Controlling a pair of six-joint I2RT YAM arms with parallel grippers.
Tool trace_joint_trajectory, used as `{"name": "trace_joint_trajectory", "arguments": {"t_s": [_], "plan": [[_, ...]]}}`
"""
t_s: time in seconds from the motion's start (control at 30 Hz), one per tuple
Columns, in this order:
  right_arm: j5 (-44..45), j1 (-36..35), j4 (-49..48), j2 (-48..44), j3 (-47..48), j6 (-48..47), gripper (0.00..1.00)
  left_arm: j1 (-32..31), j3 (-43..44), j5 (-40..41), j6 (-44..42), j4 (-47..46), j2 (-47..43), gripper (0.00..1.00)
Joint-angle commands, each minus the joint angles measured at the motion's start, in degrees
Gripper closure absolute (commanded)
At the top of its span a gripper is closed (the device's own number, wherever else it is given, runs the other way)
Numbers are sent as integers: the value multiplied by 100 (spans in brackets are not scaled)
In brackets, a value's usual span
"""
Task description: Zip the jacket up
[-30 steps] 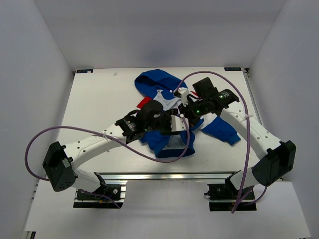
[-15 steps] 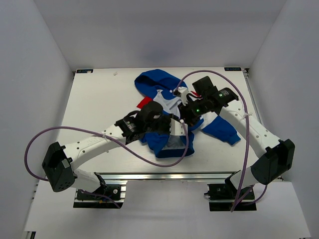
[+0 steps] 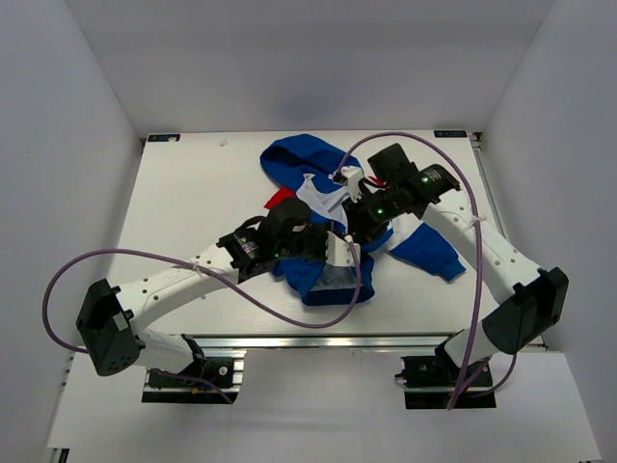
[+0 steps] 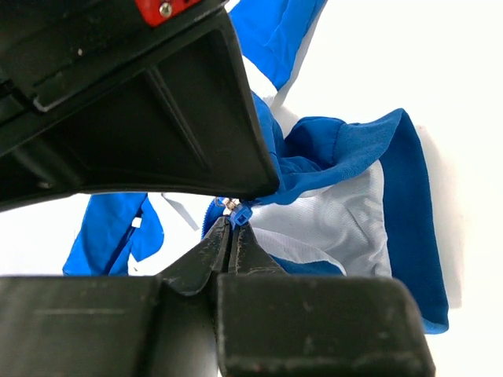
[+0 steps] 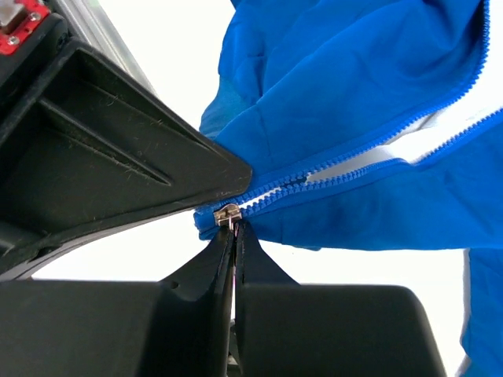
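Observation:
The blue jacket point(image 3: 301, 160) lies crumpled mid-table, hood toward the far side, white lining showing. Both grippers meet over its front. In the left wrist view my left gripper point(image 4: 230, 224) is shut, its tips pinching a small blue tab point(image 4: 241, 214) at the zipper's end, with the blue hem and white lining point(image 4: 338, 224) beyond. In the right wrist view my right gripper point(image 5: 233, 225) is shut on the metal zipper pull point(image 5: 228, 214), where the two rows of blue zipper teeth point(image 5: 346, 161) run apart toward the upper right. From above, the left gripper point(image 3: 339, 253) sits just near of the right gripper point(image 3: 359, 222).
A blue sleeve point(image 3: 429, 253) trails to the right under the right arm. Purple cables point(image 3: 289, 307) loop from both arms over the jacket. The white table point(image 3: 193, 193) ends at a metal rail point(image 3: 318, 342) in front, with white walls around.
My left gripper has closed from open onto the blue tab by the zipper's end. The right gripper stayed shut on the pull and barely moved.

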State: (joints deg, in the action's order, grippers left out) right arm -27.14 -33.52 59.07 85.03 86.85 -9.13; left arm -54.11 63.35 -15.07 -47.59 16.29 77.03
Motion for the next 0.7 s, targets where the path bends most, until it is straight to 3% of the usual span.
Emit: {"name": "trace_joint_trajectory", "arguments": {"t_s": [0.0,0.1,0.53,0.67], "plan": [[1304,117,-106,83,306,16,100,-91,-51,-541,-13,444,-373,100],[2350,109,-132,162,271,69,100,-91,-60,-646,-83,506,-426,100],[4233,-129,-1398,-5,-703,-598,100,-100,-51,-769,-83,541,-496,100],[4279,-129,-2021,-389,-1413,-1176,100,-100,-77,-717,-66,497,-566,100]]}}
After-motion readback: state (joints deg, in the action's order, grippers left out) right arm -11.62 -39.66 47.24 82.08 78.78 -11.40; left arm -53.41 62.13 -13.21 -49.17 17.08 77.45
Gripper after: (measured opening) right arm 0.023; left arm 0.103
